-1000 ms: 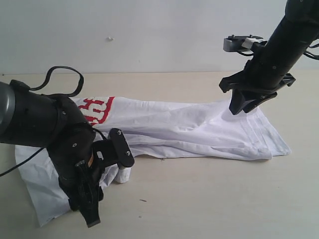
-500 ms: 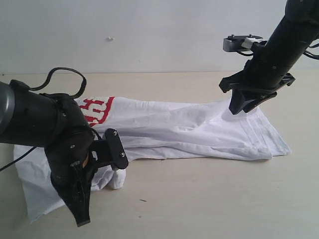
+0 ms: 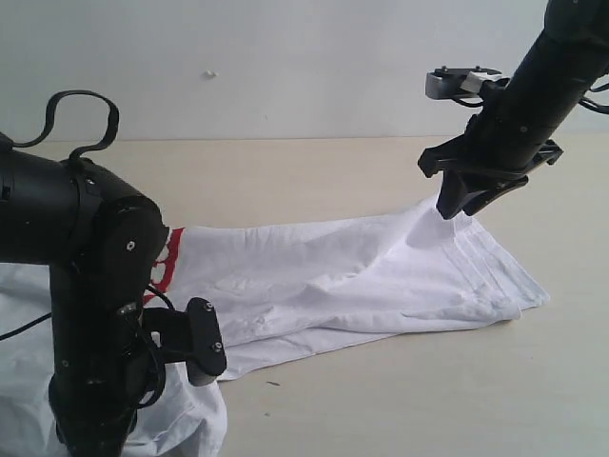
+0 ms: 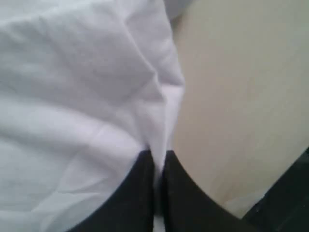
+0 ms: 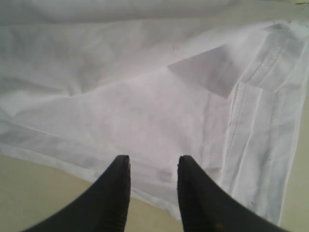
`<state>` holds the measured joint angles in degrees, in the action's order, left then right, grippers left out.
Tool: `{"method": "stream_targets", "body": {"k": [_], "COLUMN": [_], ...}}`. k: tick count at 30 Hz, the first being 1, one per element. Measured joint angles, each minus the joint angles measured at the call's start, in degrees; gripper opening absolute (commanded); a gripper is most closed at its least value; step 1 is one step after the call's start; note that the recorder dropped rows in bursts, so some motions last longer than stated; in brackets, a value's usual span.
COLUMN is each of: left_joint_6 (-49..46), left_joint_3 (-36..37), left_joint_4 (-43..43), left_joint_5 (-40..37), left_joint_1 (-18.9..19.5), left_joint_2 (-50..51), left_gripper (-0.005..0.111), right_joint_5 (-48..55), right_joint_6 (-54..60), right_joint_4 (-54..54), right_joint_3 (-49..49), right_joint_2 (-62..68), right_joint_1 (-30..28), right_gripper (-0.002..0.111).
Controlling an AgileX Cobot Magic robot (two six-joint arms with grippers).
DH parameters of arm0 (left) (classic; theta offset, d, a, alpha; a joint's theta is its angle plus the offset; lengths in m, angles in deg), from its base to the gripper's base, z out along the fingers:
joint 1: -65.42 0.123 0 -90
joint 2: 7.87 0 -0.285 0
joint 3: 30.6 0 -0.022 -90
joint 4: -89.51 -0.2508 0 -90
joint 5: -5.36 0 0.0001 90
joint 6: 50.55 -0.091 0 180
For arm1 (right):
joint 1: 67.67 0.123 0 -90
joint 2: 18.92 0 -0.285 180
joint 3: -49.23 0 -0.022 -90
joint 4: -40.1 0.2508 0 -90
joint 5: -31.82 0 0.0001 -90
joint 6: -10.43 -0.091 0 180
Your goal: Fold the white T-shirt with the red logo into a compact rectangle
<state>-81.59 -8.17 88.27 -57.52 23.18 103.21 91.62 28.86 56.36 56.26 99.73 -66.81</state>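
Desk (image 3: 400, 390): white T-shirt (image 3: 333, 276) sprawled lengthwise, creased. Red logo (image 3: 168, 259) mostly hidden behind left arm. Left tool (image 4: 157, 159) pinched tight on a shirt fold. Right tool (image 5: 153, 162) partly parted, tips at hem end.

Outside camera: my left arm (image 3: 90, 286) blocks nearly all of the logo (image 3: 169, 255). Only a red sliver shows, and the lettering is unreadable. The shirt (image 3: 343, 267) runs off the left and bottom edges. My right arm (image 3: 547, 76) is cut off at the top corner. Left wrist camera: everything is soft, the cloth too near, its weave lost. My left gripper (image 4: 157, 159) is a dark blur, cropped at the frame's edge. Right wrist camera: my right gripper (image 5: 152, 162) pinches no cloth.
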Motion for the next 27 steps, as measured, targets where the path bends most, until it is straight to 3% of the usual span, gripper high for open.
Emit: {"method": "stream_targets", "body": {"k": [10, 15, 18, 23, 27], "left_joint_6": [0.86, -0.62, -1.30, -1.30, -3.46], "left_joint_3": [-1.09, -2.28, -2.28, -2.28, -2.28], "left_joint_4": [-8.90, -11.97, -20.20, -24.79, -20.55], "left_joint_5": [0.26, 8.37, 13.13, 28.12, 32.24], "left_joint_1": [1.24, 1.64, 1.64, 7.06, 11.41], "left_joint_2": [-3.71, -10.03, -11.22, -11.22, -10.28], "left_gripper": [0.000, 0.000, 0.000, 0.000, 0.000], "right_joint_5": [0.12, 0.12, 0.01, -1.07, -2.06], "right_joint_6": [0.23, 0.23, 0.33, 0.33, 1.32], "right_joint_4": [0.48, 0.48, 0.48, 0.48, 0.48], "right_joint_3": [0.00, 0.00, 0.00, 0.00, 0.00], "right_joint_2": [0.00, 0.00, 0.00, 0.00, 0.00], "right_joint_1": [0.00, 0.00, 0.00, 0.00, 0.00], "right_gripper": [0.035, 0.035, 0.035, 0.035, 0.035]}}
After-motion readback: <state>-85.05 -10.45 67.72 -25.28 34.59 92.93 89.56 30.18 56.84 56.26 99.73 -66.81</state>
